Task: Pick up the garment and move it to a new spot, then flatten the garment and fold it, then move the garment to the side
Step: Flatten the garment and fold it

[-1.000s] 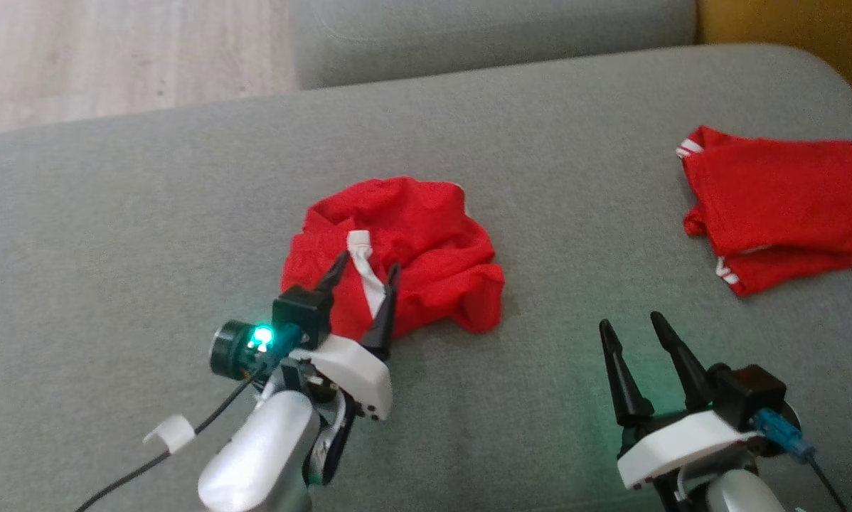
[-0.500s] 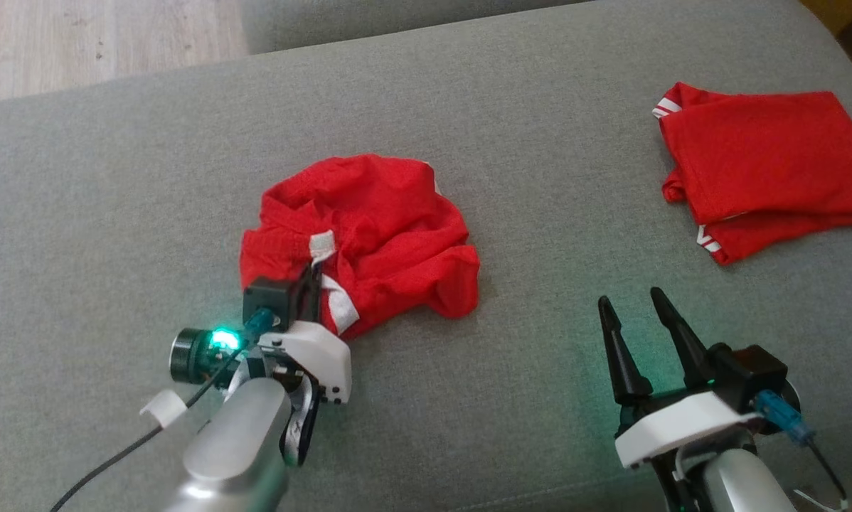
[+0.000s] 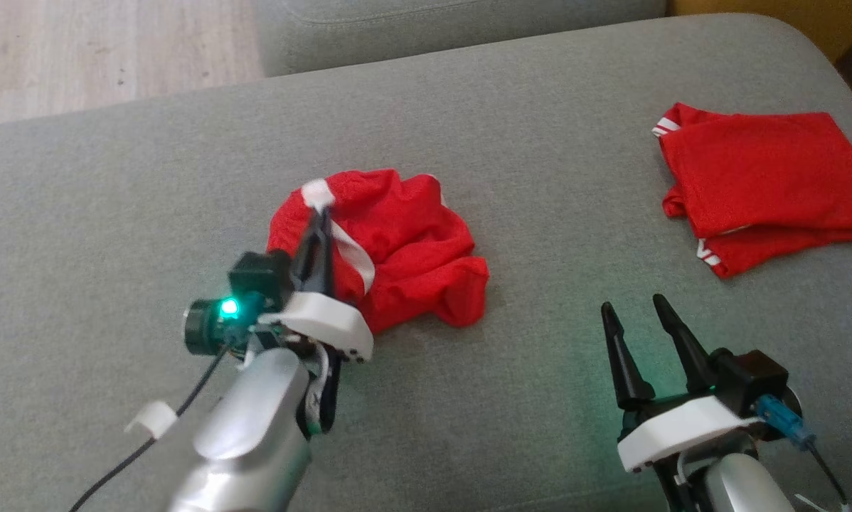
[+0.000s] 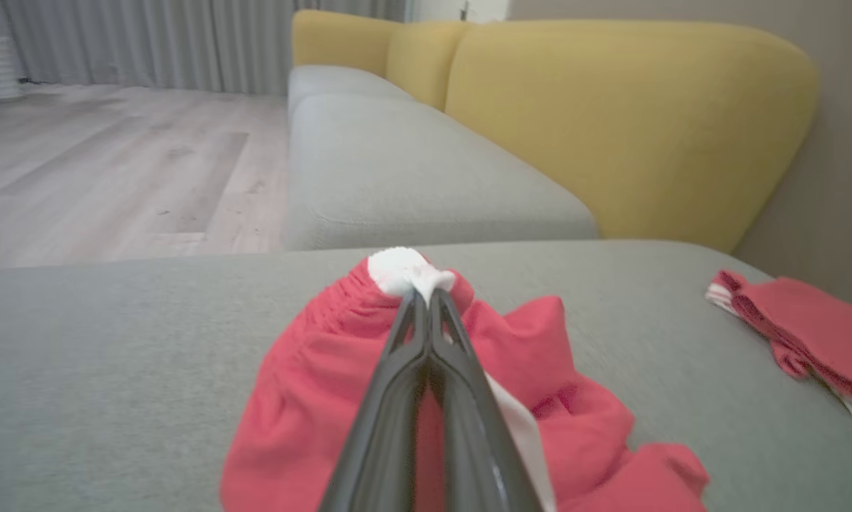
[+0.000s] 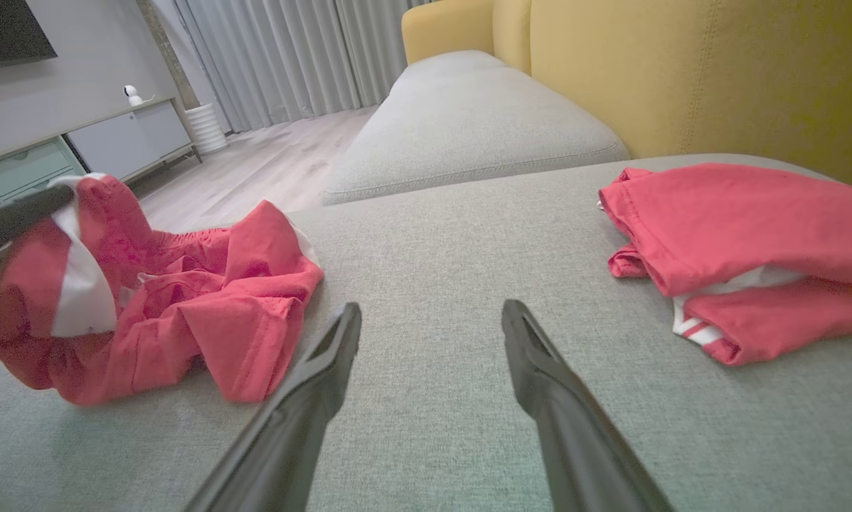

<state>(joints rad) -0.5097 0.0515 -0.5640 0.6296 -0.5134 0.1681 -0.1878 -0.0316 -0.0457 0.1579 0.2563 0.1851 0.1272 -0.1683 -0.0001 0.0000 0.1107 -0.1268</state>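
A crumpled red garment (image 3: pixel 412 249) with a white stripe lies in the middle of the grey sofa seat (image 3: pixel 540 178). My left gripper (image 3: pixel 318 213) is shut on its white-edged part, which is lifted off the cushion while the rest stays down. The left wrist view shows that white bit (image 4: pixel 401 270) pinched at the fingertips, red cloth (image 4: pixel 305 398) hanging below. My right gripper (image 3: pixel 632 316) stands open near the front right, apart from the cloth. In the right wrist view its fingers (image 5: pixel 326 355) point over bare cushion, the garment (image 5: pixel 184 313) lying to their left.
A second red garment (image 3: pixel 760 185), folded, lies at the seat's right end, also seen as folded cloth (image 5: pixel 739 242) in the right wrist view. Yellow backrest cushions (image 4: pixel 611 121) rise behind. Another grey seat (image 4: pixel 397 171) and wooden floor (image 3: pixel 77 57) lie beyond.
My left gripper closed on the garment's white-striped edge and moved it a little way forward. The head camera shifted. The right gripper stayed open in place.
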